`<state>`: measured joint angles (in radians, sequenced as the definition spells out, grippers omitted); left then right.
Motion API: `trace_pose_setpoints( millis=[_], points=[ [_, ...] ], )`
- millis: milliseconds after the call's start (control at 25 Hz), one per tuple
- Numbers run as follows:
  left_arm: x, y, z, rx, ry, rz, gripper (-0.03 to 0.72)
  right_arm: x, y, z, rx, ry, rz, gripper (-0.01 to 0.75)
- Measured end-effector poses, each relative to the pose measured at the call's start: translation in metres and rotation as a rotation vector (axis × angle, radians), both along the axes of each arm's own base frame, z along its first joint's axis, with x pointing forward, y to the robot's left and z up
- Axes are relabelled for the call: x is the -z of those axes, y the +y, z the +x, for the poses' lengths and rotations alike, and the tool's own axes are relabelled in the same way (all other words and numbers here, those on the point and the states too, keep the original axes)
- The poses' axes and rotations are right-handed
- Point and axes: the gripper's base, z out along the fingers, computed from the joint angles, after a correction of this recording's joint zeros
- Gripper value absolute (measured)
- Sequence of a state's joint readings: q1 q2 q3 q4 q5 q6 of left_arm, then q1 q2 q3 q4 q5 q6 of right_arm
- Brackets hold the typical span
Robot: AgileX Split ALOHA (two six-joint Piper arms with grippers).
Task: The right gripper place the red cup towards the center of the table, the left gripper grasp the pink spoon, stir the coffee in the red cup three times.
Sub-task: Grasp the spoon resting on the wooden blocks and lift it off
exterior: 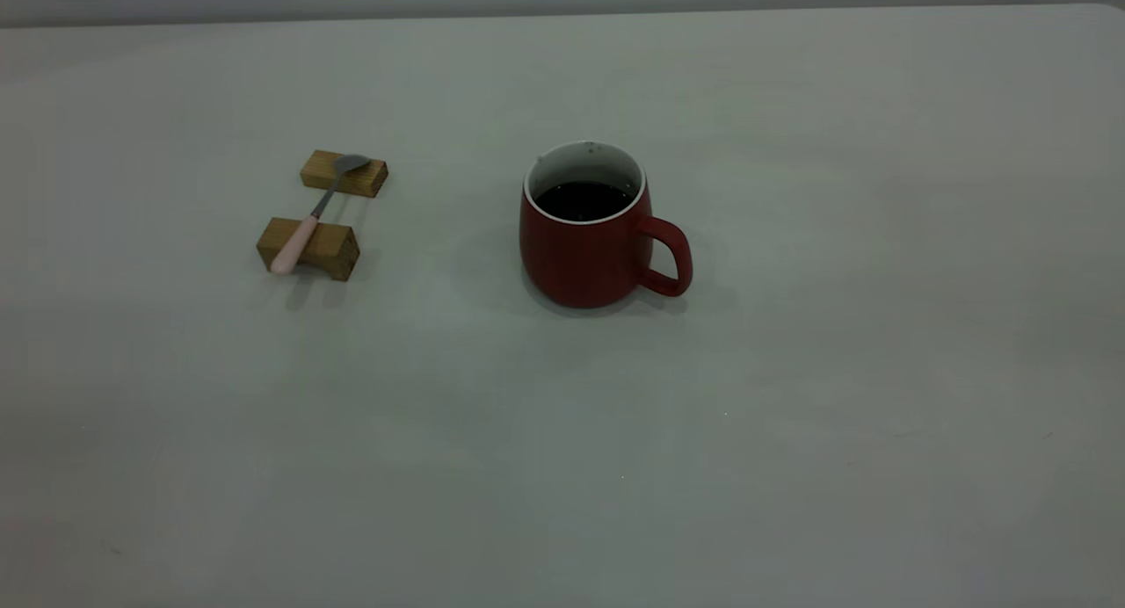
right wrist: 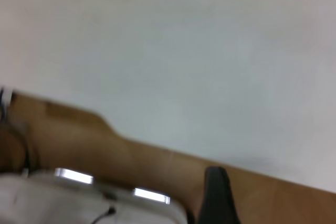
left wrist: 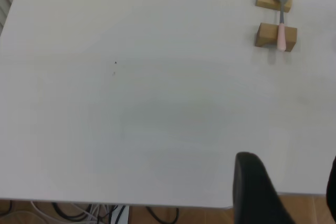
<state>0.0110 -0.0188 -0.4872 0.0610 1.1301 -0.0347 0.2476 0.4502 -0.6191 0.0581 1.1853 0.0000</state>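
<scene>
Exterior view is giving you the red cup point(exterior: 591, 239) standing upright near the middle of the table point(exterior: 791, 432): a rounded dark-red mug, white inside and along the rim, its loop handle pointing toward the view's right. Coffee point(exterior: 584, 200) is sitting dark and still inside, with a band of bare white wall showing above it. A few dark specks are showing on that white wall near the rim.

Well apart to the cup's left, you are looking at the pink spoon point(exterior: 313, 214) lying bridged across two tan wooden blocks point(exterior: 309, 248). Its pale pink handle is resting on the nearer block with the tip overhanging it, the grey neck is spanning the gap, and the grey bowl is lying on the farther block. Nothing is touching cup or spoon.

Neither arm is showing in the exterior view. Left wrist view is showing you the left gripper point(left wrist: 294, 192) hanging over the table's edge, far from the spoon and blocks; one dark finger point(left wrist: 254, 190) is clear, a second is only just entering at the frame edge, and the gap between them is wide. Cables point(left wrist: 79, 212) are lying on the floor beyond the edge.

Right wrist view is showing the right gripper off the table over a brown floor, with one dark finger point(right wrist: 216, 198) in frame; you cannot tell its opening from this.
</scene>
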Motion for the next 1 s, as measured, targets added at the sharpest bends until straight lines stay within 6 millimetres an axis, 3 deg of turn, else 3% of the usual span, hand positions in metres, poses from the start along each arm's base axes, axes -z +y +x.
trace_pose_setpoints(
  millis=[160,360,1000],
  points=[
    [0.000,0.000,0.000,0.000,0.000,0.000,0.411,0.013,-0.010,-0.024,0.100,-0.136,0.014,0.613],
    [0.000,0.000,0.000,0.000,0.000,0.000,0.411,0.025,-0.015,-0.040,0.193,-0.259,-0.002,0.612],
    [0.000,0.000,0.000,0.000,0.000,0.000,0.411,0.029,-0.016,-0.053,0.259,-0.344,-0.012,0.566]
  ],
)
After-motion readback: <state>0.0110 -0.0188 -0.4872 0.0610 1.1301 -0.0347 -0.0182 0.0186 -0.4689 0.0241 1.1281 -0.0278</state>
